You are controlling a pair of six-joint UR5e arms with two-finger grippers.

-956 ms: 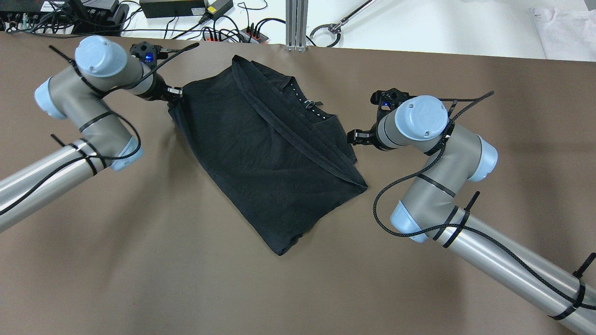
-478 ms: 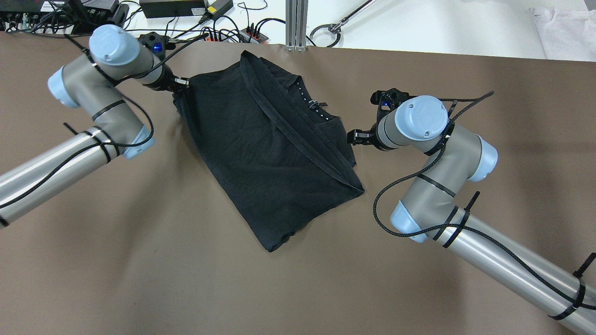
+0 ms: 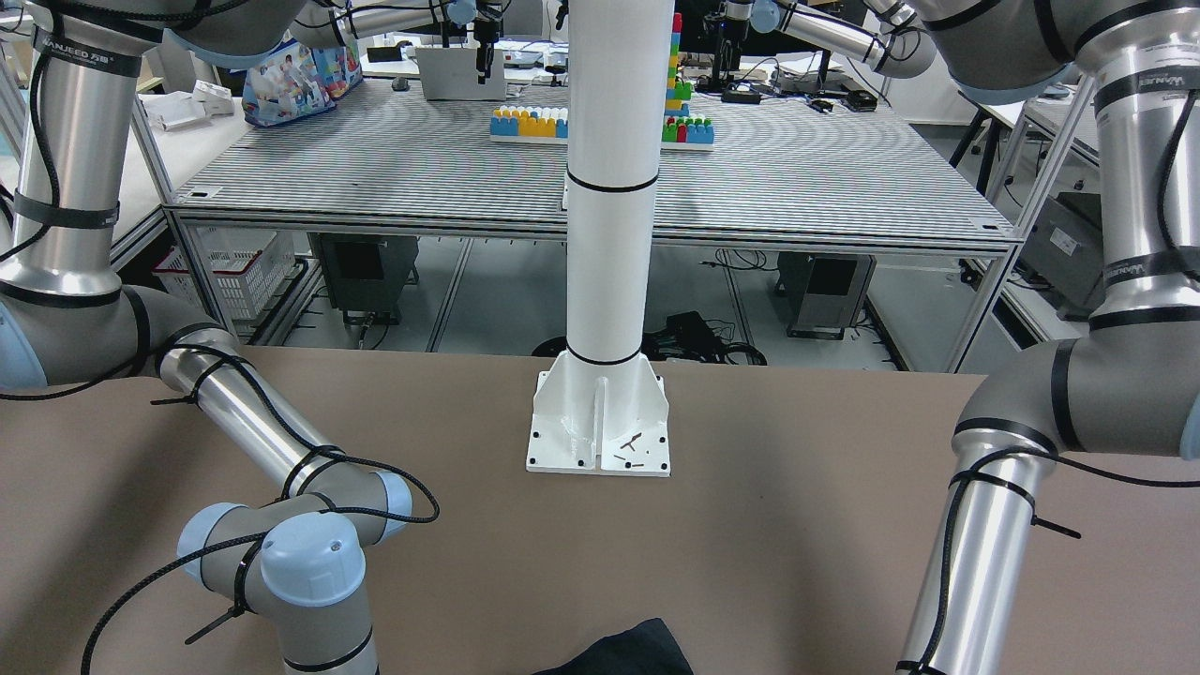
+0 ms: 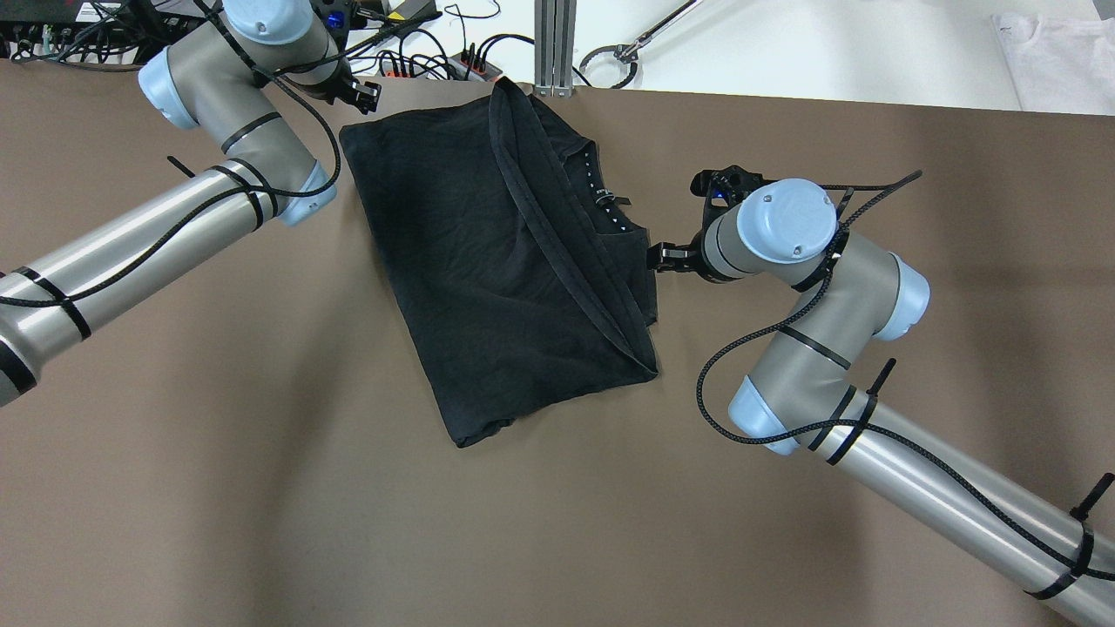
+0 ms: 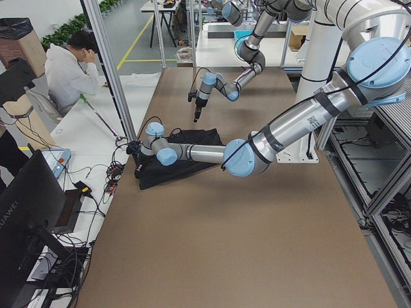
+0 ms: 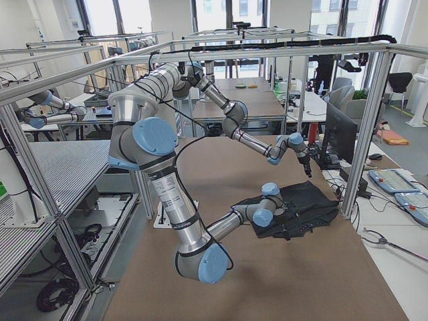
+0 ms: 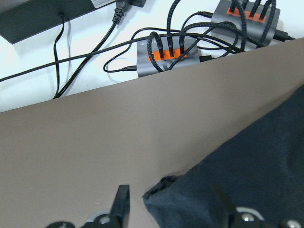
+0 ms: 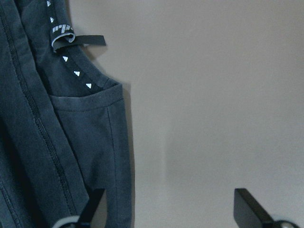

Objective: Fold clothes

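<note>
A black shirt [image 4: 488, 261] lies folded on the brown table [image 4: 261, 479], collar and label up, its far edge near the table's back edge. It also shows in the exterior left view [image 5: 186, 159] and the exterior right view [image 6: 301, 204], and its tip shows in the front view [image 3: 628, 652]. My left gripper [image 4: 366, 94] is open at the shirt's far left corner. In the left wrist view the corner [image 7: 164, 187] lies between the spread fingers [image 7: 121, 204]. My right gripper [image 4: 662, 257] is open and empty at the shirt's right edge [image 8: 114, 142], low over the table.
Power strips and cables [image 4: 435, 63] lie just past the table's back edge, close to my left gripper. An aluminium post [image 4: 553, 43] stands behind the shirt. A white cloth [image 4: 1054, 52] lies at the back right. The white column base [image 3: 600, 427] sits on the robot's side.
My left arm has swung toward the table's back edge, dragging the shirt's corner with it. The shirt has slid and turned away from me. The right arm has not moved.
</note>
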